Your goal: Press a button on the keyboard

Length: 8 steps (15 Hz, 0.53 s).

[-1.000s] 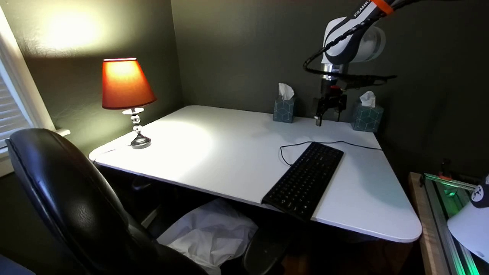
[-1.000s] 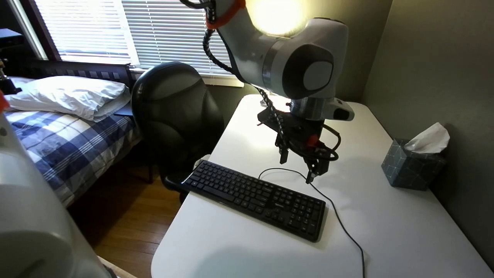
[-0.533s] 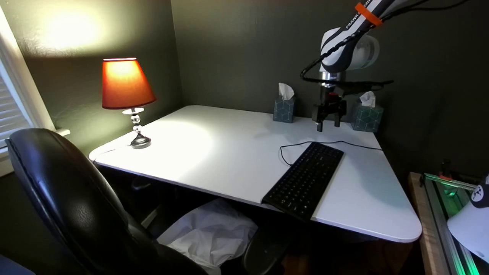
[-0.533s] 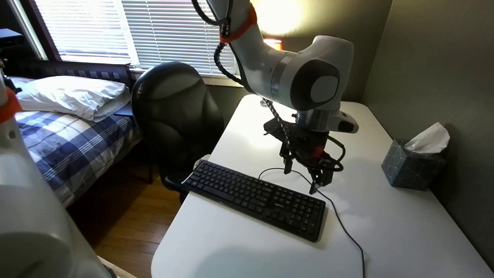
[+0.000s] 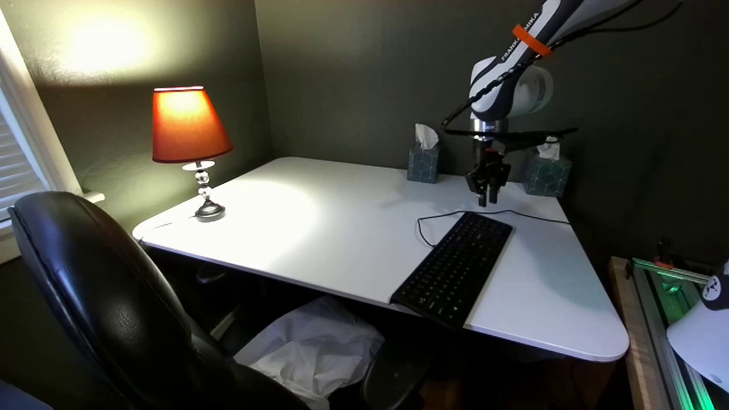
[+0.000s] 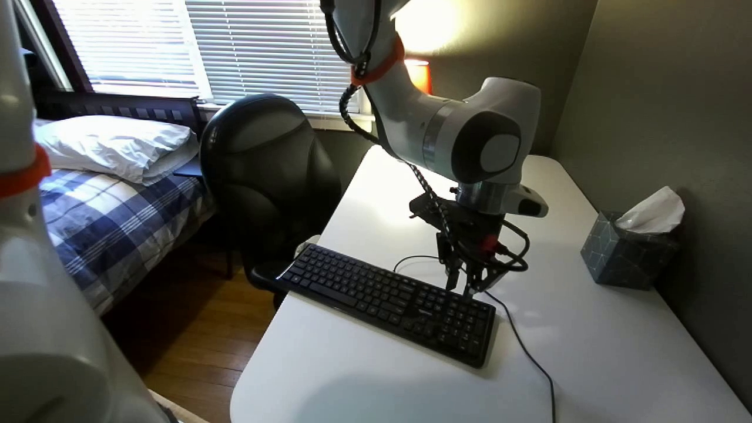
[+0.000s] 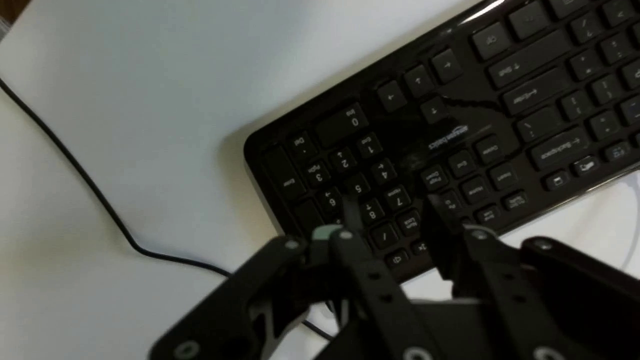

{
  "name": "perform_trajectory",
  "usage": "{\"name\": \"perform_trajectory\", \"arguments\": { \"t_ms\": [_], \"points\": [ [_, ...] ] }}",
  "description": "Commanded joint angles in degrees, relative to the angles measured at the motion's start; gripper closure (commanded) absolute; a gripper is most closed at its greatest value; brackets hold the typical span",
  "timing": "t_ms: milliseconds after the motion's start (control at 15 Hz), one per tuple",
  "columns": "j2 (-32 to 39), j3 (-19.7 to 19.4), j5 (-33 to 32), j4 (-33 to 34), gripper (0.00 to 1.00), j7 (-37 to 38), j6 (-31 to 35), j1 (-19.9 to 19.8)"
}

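Observation:
The long black keyboard (image 5: 455, 267) lies flat on the white desk, its near end at the desk's edge; it shows in both exterior views, here too as the keyboard (image 6: 382, 296). My gripper (image 5: 488, 201) points down above the number-pad end. In the wrist view, the gripper (image 7: 392, 202) has a narrow gap between its fingers, with number-pad keys (image 7: 385, 235) visible through it and nothing held. The fingertips of the gripper (image 6: 460, 290) appear just over the keyboard's far edge in an exterior view; whether they touch keys I cannot tell.
A thin black cable (image 7: 100, 195) runs over the white desk (image 5: 342, 216). Two tissue boxes (image 5: 423, 165) stand at the back by the wall. A lit red lamp (image 5: 191, 128) and a black chair (image 5: 102, 296) are farther off.
The arm has come down toward the number-pad end of the keyboard. Its fingers have drawn much closer together, leaving a small gap. The keyboard has not moved.

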Motion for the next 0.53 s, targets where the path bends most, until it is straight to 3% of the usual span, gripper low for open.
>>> {"name": "perform_trajectory", "arguments": {
  "t_ms": [0, 67, 467],
  "points": [
    [3.26, -0.04, 0.62, 2.52, 0.93, 0.01, -0.37, -0.48],
    [3.80, -0.07, 0.57, 2.91, 1.00, -0.06, -0.43, -0.58],
    [6.67, -0.62, 0.08, 4.91, 1.00, -0.13, -1.23, -1.38]
  ]
}}
